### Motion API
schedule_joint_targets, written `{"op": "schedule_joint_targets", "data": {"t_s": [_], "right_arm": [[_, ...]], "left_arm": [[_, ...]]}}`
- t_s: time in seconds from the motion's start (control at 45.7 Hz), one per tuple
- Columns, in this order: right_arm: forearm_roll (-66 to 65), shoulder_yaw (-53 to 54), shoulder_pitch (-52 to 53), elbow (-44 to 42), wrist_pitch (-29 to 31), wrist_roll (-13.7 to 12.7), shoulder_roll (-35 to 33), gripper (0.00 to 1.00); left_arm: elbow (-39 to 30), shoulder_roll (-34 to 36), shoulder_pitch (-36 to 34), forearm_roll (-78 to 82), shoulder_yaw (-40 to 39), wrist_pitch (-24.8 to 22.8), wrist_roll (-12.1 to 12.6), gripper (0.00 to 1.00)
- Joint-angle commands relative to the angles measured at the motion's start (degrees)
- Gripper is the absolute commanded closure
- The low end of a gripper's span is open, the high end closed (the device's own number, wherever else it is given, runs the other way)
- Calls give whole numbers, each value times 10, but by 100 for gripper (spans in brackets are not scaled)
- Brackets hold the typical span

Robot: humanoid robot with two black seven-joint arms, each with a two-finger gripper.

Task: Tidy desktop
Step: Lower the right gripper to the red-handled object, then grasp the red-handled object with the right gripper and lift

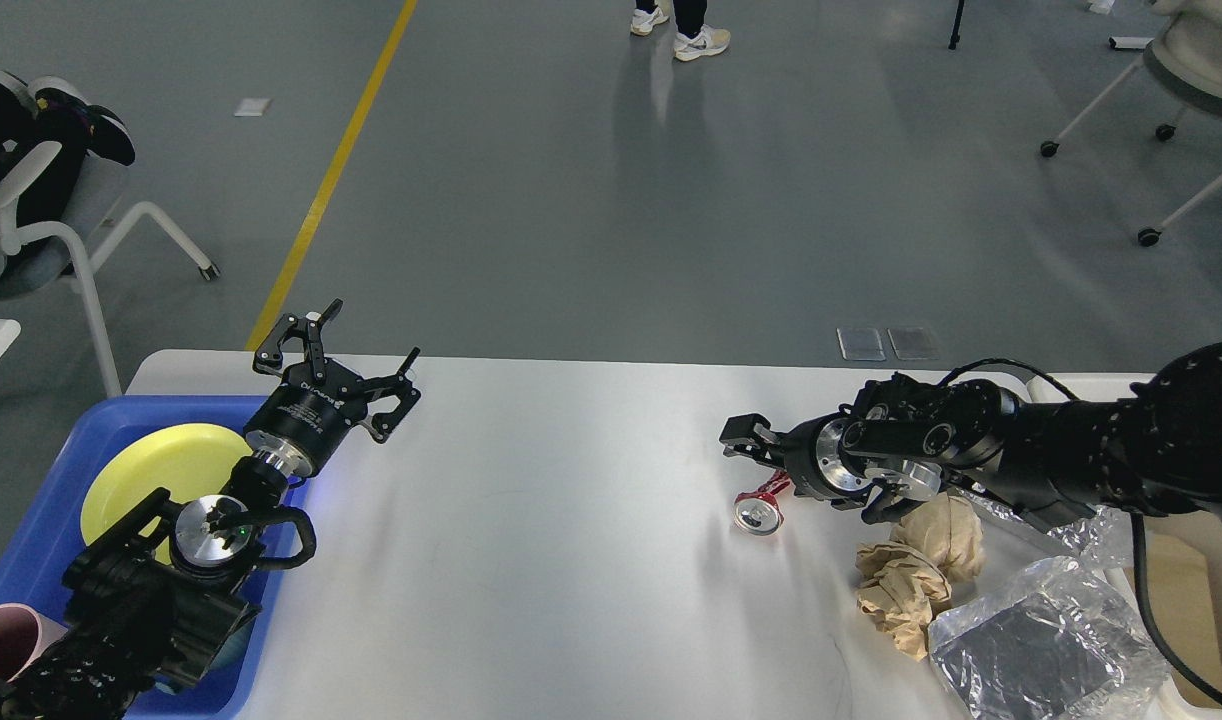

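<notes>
The left arm (161, 590) rises from the lower left corner, its wrist angled up and rightward, and the left gripper (361, 350) spreads its two fingers wide. The right arm (1071, 450) reaches in horizontally from the right edge; the right gripper (741, 435) points left, its fingers indistinguishable.

Black jointed arms (1071, 455), silver wrist flanges, looping black cables.

At seven o'clock the left arm is covering part of the blue tray (91, 425) and yellow plate (166, 465); the edge is cutting the pink cup (1, 640). At four o'clock the right gripper (746, 437) is showing end-on, fingers indistinguishable, and the beige bin (1186, 580) is running off-frame.
</notes>
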Motion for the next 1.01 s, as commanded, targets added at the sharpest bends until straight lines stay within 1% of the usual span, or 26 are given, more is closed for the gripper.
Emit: {"op": "schedule_joint_targets", "data": {"t_s": [0.0, 0.109, 0.415, 0.7, 0.809, 0.984], "right_arm": [[0, 0, -25, -57, -2, 0, 32, 0], [0, -1, -45, -105, -3, 0, 55, 0], [-2, -4, -99, -193, -3, 1, 89, 0], [-2, -8, -105, -199, -3, 0, 91, 1], [-3, -8, -111, -199, -3, 0, 91, 9], [-1, -8, -119, -199, -3, 1, 90, 10]], "left_arm": [[0, 0, 0, 0, 0, 0, 0, 4], [0, 0, 0, 0, 0, 0, 0, 4], [0, 0, 0, 0, 1, 0, 0, 4], [0, 0, 0, 0, 0, 0, 0, 4], [0, 0, 0, 0, 1, 0, 0, 4], [0, 0, 0, 0, 0, 0, 0, 4]]}}
